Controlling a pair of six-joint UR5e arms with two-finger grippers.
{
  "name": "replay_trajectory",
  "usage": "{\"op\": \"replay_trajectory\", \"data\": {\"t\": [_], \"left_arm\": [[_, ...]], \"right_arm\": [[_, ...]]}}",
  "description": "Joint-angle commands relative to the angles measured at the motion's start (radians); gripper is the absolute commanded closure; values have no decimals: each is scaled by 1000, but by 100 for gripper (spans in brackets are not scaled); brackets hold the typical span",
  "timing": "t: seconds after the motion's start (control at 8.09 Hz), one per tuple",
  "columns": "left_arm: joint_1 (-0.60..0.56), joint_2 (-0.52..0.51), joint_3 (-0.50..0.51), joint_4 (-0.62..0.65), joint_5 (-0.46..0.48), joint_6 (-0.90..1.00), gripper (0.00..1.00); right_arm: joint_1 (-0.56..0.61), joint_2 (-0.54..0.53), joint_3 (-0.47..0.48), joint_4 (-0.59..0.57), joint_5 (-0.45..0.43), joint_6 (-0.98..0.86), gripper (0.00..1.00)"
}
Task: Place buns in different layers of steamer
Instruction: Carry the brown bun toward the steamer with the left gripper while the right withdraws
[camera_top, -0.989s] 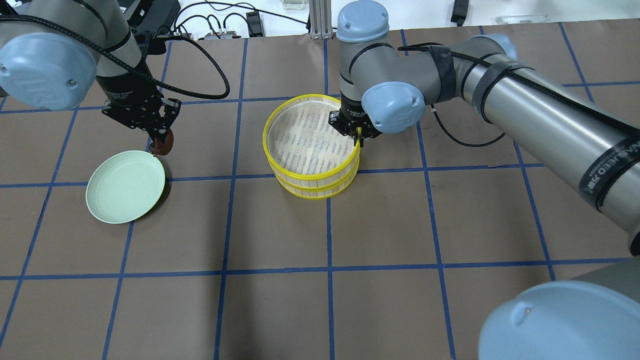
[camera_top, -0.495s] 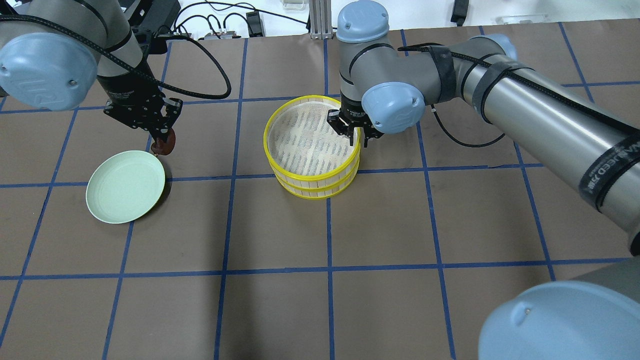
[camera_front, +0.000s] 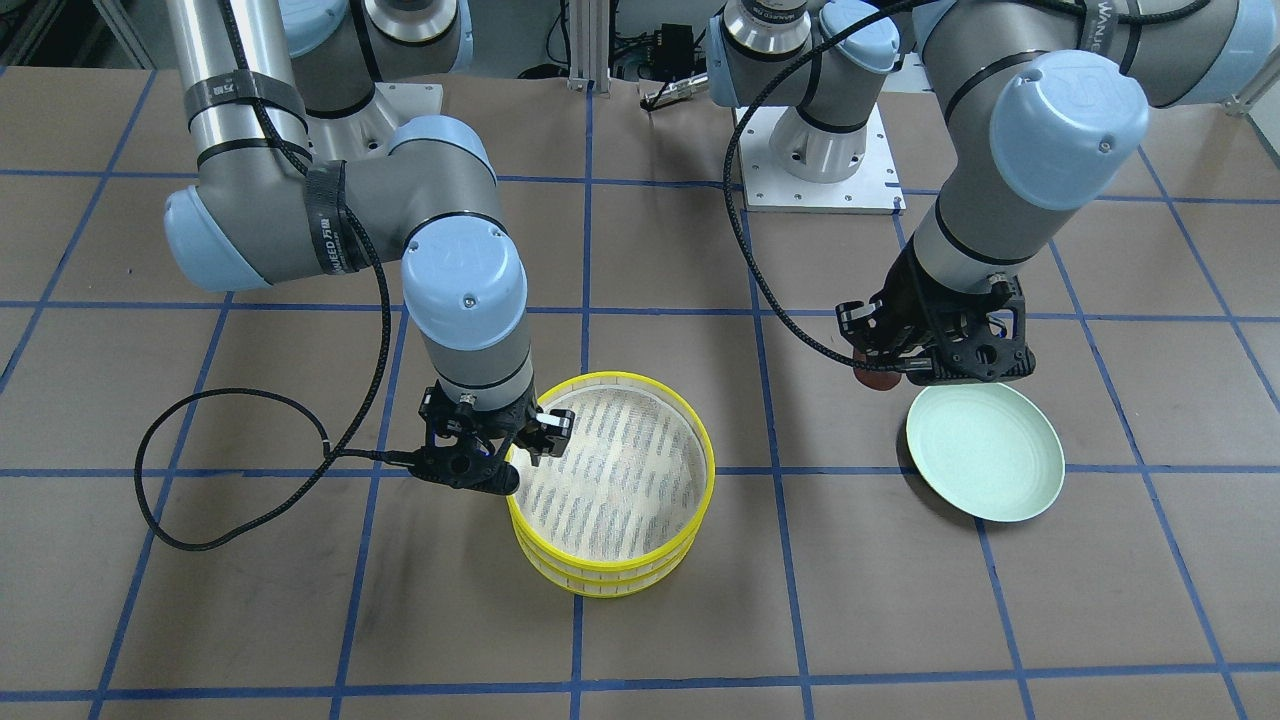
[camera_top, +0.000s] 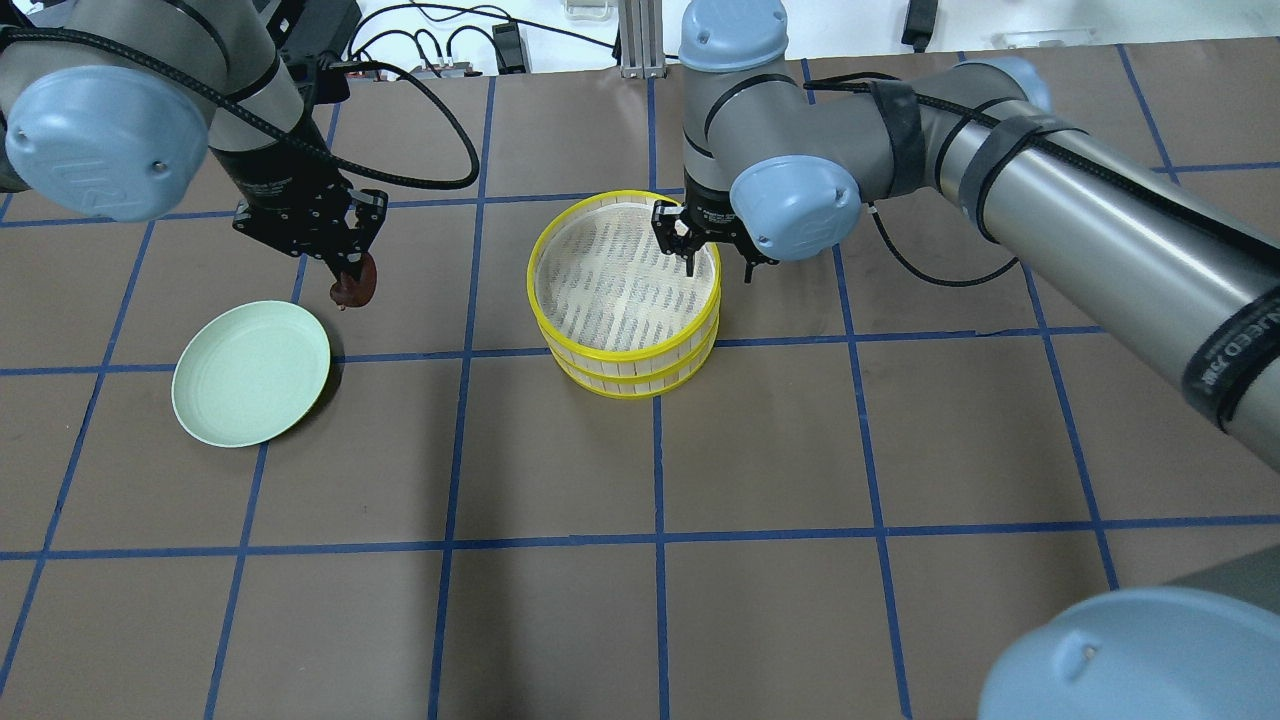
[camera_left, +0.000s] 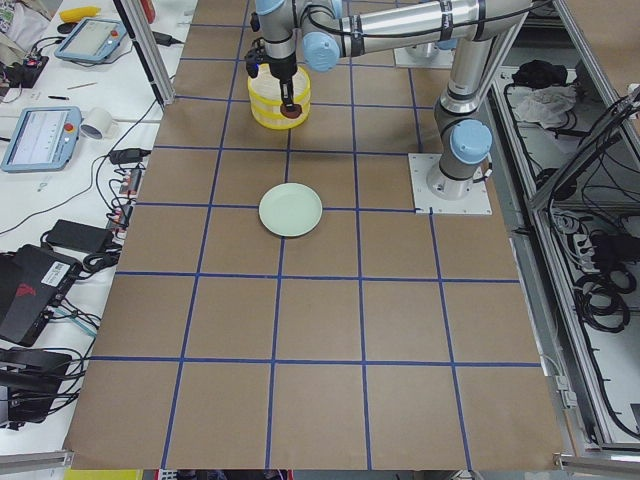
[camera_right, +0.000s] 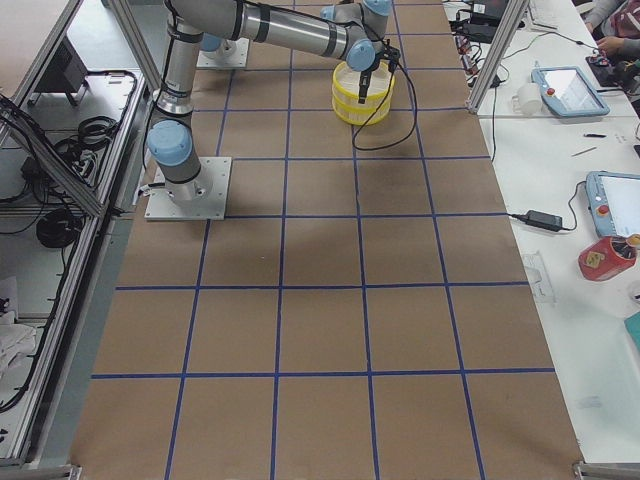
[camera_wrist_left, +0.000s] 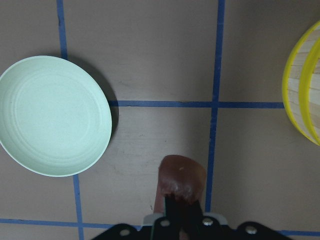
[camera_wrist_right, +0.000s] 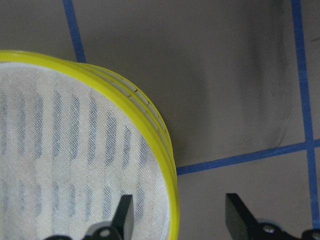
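Two yellow-rimmed steamer trays are stacked mid-table, the top tray (camera_top: 531, 282) on the lower tray (camera_top: 628, 386). The top tray's mesh liner is bare. My right gripper (camera_top: 718, 266) is open and straddles the top tray's back right rim (camera_wrist_right: 168, 150), one finger inside and one outside. My left gripper (camera_top: 352, 278) is shut on the dark reddish-brown bun (camera_top: 358, 288), which also shows in the left wrist view (camera_wrist_left: 181, 176). It hangs above the table between the pale green plate (camera_top: 250, 372) and the stack. The creamy white bun shows in no view.
The plate is empty and lies left of the stack (camera_front: 985, 452). Brown paper with blue grid tape covers the table. The right arm's black cable (camera_front: 200, 500) loops over the table beside the stack. The arm bases (camera_front: 815, 150) stand on the robot's side.
My right gripper has opened off the top tray's rim. My left gripper has moved right with the brown bun, away from the plate.
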Motion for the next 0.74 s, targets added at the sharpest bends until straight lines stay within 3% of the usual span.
{"op": "replay_trajectory", "data": {"t": [0.0, 0.25, 0.49, 0.62], "left_arm": [[-56, -13, 19, 20, -60, -122, 100], [-107, -31, 26, 120, -161, -246, 100], [-165, -79, 24, 227, -181, -363, 100], [-200, -126, 24, 319, -219, -418, 100]], "right_arm": [[-57, -122, 0, 54, 4, -11, 27], [-141, -273, 0, 229, 18, -133, 16], [-244, -376, 2, 326, 17, -239, 0], [-281, -416, 2, 382, 17, -282, 0]]}}
